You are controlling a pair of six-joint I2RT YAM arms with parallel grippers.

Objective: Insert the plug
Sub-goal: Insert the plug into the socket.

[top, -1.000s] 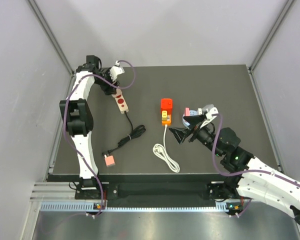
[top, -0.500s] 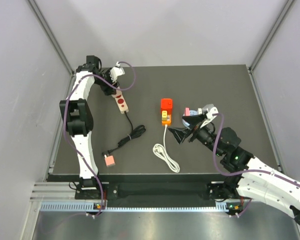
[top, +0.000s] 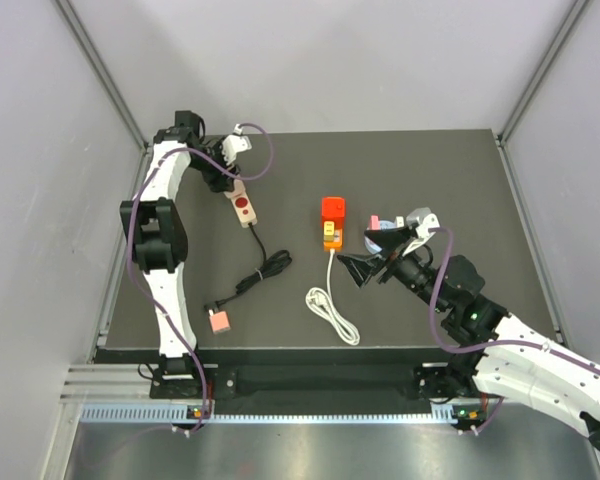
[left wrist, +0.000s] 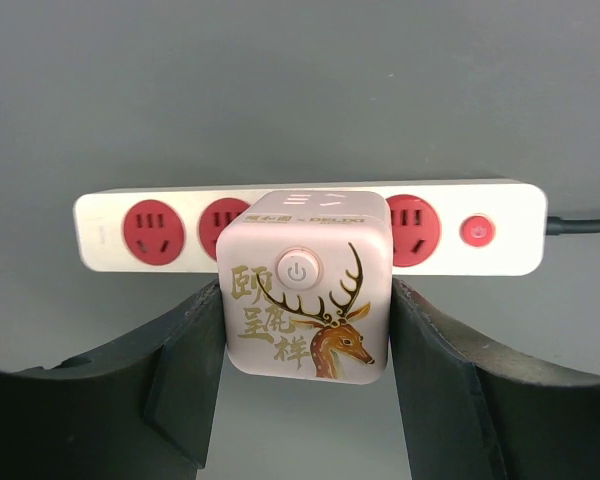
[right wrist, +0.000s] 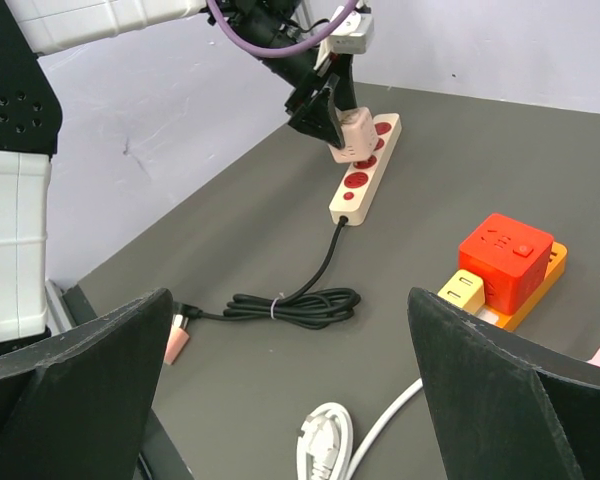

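Observation:
The plug (top: pixel 333 208), a bright red cube, sits on the far end of the orange power strip (top: pixel 331 235) at mid-table; the right wrist view also shows this plug (right wrist: pixel 505 258). My right gripper (top: pixel 373 252) hovers open just right of that strip, nothing between its fingers (right wrist: pixel 80 390). At the back left, my left gripper (top: pixel 230 172) is shut on a pink cube with a deer drawing (left wrist: pixel 305 285). It holds the cube over the third socket of a cream strip with red sockets (left wrist: pixel 110 232). I cannot tell whether the cube is seated in the strip.
A yellow plug (right wrist: pixel 462 290) sits in the orange strip beside the red one. The orange strip's white cable (top: pixel 330 310) coils toward the front edge. The cream strip's black cable (top: pixel 260 272) ends in a pink plug (top: pixel 219 320). Small pink items (top: pixel 377 222) lie behind my right gripper.
My left gripper with the pink cube has shifted only slightly over the cream strip. The right arm has barely moved.

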